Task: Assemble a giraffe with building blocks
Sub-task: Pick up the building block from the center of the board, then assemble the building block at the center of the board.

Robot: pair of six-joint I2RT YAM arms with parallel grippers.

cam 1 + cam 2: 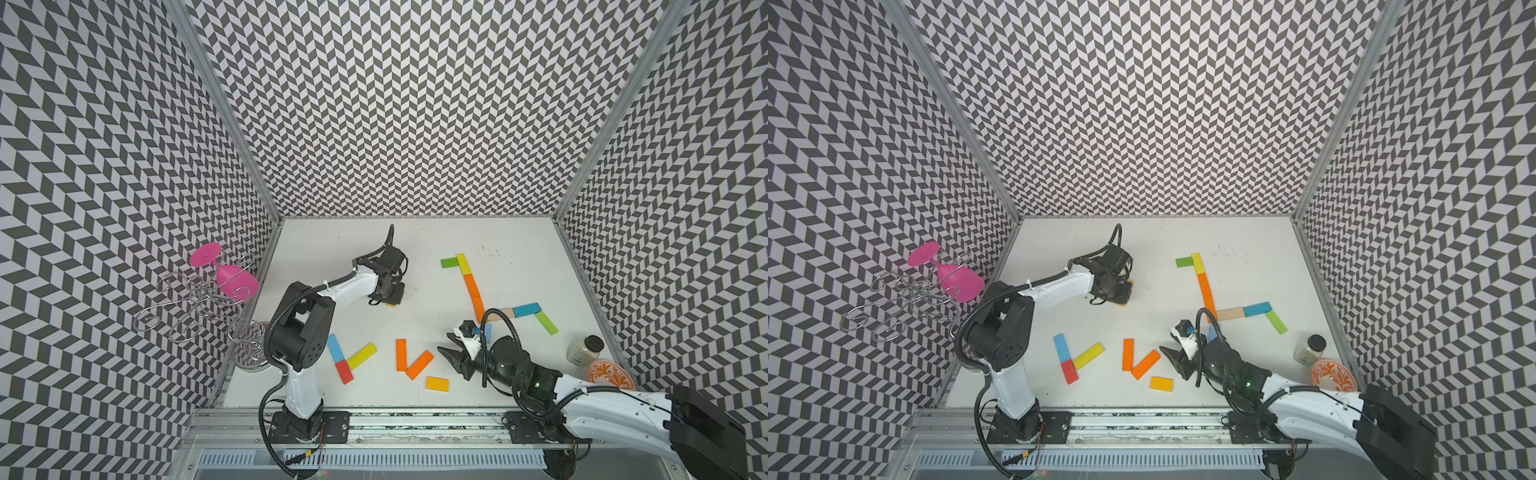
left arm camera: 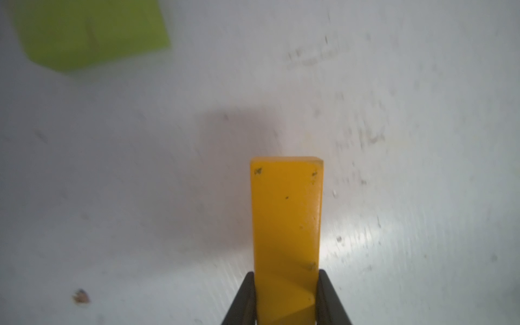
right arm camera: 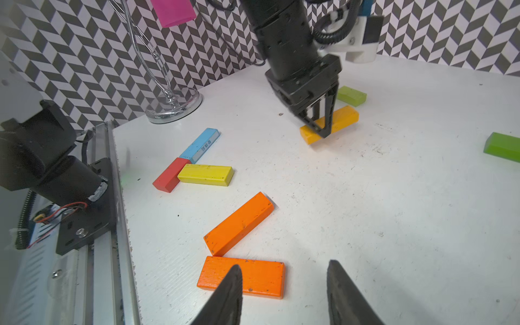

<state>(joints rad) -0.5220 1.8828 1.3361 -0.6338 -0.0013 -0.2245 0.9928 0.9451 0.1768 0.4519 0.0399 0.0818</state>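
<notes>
As the amber block (image 2: 287, 213) is clamped in the left jaws, with the part-open right jaws empty, a release of the block is judged next.

The left gripper (image 1: 390, 300) is covering nearly all of the yellow-orange block (image 1: 391, 304) in both top views, with only a sliver peeking out. In the left wrist view a green block (image 2: 90, 33) is blurring and running off the edge. The right arm (image 1: 582, 399) is hiding part of a blue block (image 1: 488, 332) and the patterned plate (image 1: 609, 370).
</notes>
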